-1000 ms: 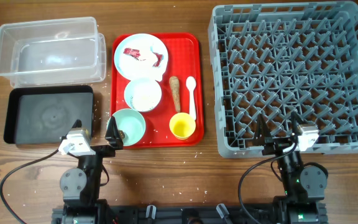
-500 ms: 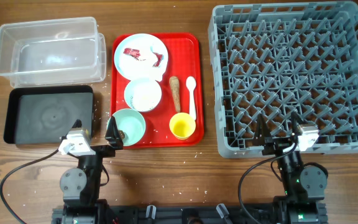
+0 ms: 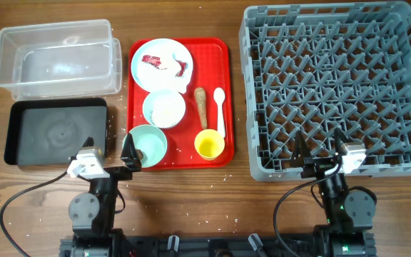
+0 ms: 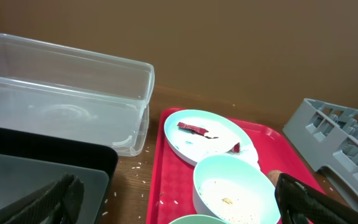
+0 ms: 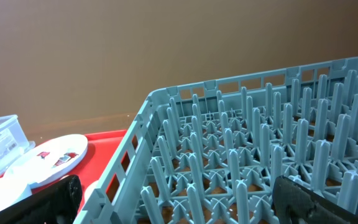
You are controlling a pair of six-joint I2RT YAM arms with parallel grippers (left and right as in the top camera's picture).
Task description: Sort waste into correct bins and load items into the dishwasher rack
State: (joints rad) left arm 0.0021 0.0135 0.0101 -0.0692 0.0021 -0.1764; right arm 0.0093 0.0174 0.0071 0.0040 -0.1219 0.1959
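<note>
Just ahead of the left gripper (image 4: 178, 208), spread wide and empty, a pale bowl (image 4: 232, 190) holds rice specks; beyond it a pale blue plate (image 4: 207, 134) carries a red-and-white wrapper (image 4: 194, 129). The right gripper (image 5: 176, 202), equally wide and empty, faces the grey rack (image 5: 260, 155). The wooden table (image 3: 191, 200) meets a brown wall (image 4: 229, 50).

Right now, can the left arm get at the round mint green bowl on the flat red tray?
Probably yes. The left gripper hangs open right beside the mint green bowl, which sits at the red tray's near left corner with nothing between them.
</note>
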